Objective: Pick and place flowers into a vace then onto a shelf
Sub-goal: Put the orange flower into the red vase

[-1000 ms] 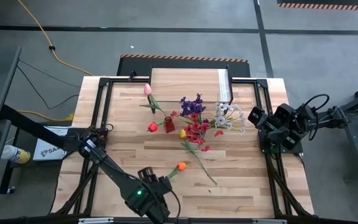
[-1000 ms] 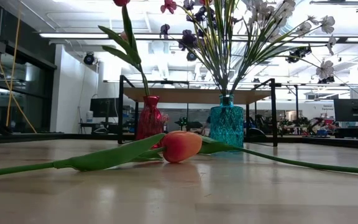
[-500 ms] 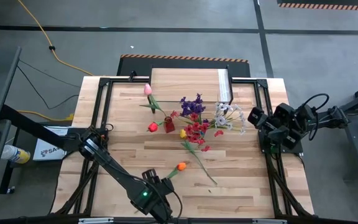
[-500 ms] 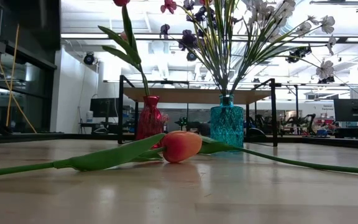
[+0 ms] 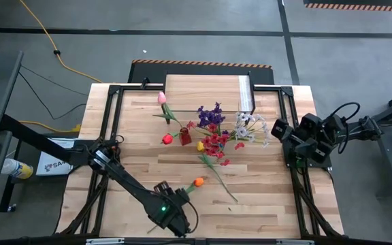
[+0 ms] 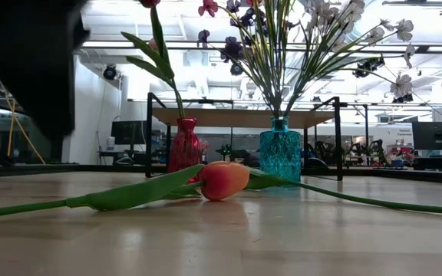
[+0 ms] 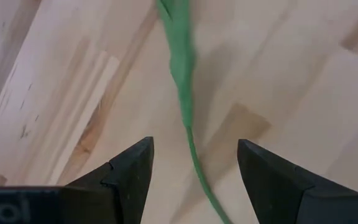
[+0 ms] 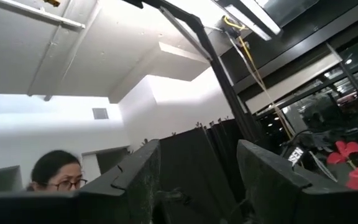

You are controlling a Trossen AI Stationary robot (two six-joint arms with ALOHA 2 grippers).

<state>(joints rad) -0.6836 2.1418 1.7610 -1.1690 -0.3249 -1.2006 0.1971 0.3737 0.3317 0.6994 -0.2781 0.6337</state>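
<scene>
Tabletop (image 7: 55,93) stem (image 7: 188,134) lies between left gripper's (image 7: 194,163) fingers.

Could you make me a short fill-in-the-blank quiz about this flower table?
1. The tulip lying loose on the table is ____.
2. The left hand has its fingers ____ around the tulip's stem.
3. The vase holding the big bouquet is ____.

Missing words: orange; open; blue

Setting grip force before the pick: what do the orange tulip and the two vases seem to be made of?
Orange tulip: looks artificial, matte fabric or plastic, its stem uniformly green. Blue vase: probably glass, translucent with textured facets. Red vase: likely glass too, glossy and see-through.
</scene>
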